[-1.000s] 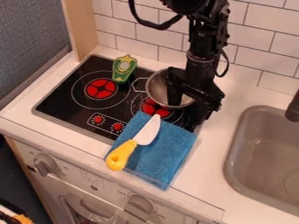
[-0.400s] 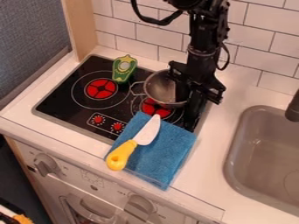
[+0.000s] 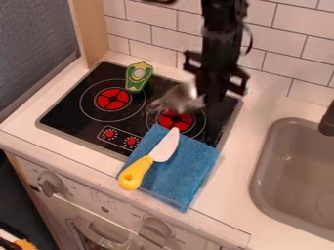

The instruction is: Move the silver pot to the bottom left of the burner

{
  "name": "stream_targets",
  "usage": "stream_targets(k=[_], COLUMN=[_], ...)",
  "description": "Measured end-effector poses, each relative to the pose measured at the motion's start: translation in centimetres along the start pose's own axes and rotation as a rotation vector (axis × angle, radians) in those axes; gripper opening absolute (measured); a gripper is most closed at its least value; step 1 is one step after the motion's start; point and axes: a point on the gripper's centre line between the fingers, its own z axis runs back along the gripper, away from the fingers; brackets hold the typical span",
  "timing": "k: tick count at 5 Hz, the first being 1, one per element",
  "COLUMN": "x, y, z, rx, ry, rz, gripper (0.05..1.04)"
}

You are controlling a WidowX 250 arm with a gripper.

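Note:
Blurred and tilted, the silver pot (image 3: 179, 99) hangs over the right-hand part of the stove, just above the right burner (image 3: 176, 119). My gripper (image 3: 207, 101) is at the pot's right side, shut on its edge, with the arm coming down from the top. Part of the pot's right side is hidden behind the gripper.
A green pepper toy (image 3: 138, 76) lies at the stove's back edge, beside the left burner (image 3: 113, 99). In front, a yellow-handled knife (image 3: 135, 173) rests on a blue cloth (image 3: 189, 168) overlapping the stove's front. The sink (image 3: 293, 180) is at right.
The gripper has risen and shifted slightly left. The pot has come up with it and tipped from its earlier, more level pose, showing less of its inside.

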Motion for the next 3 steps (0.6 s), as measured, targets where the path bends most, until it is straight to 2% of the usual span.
stream_targets(k=[1, 2, 3], x=[-2.0, -6.1, -9.8], y=[1.8, 4.3, 6.8], z=[4.4, 5.6, 4.4], rx=[0.014, 0.020, 0.052], ry=[-0.089, -0.083, -0.013], rz=[0.065, 0.163, 0.217], gripper=[0.071, 0.071, 0.071])
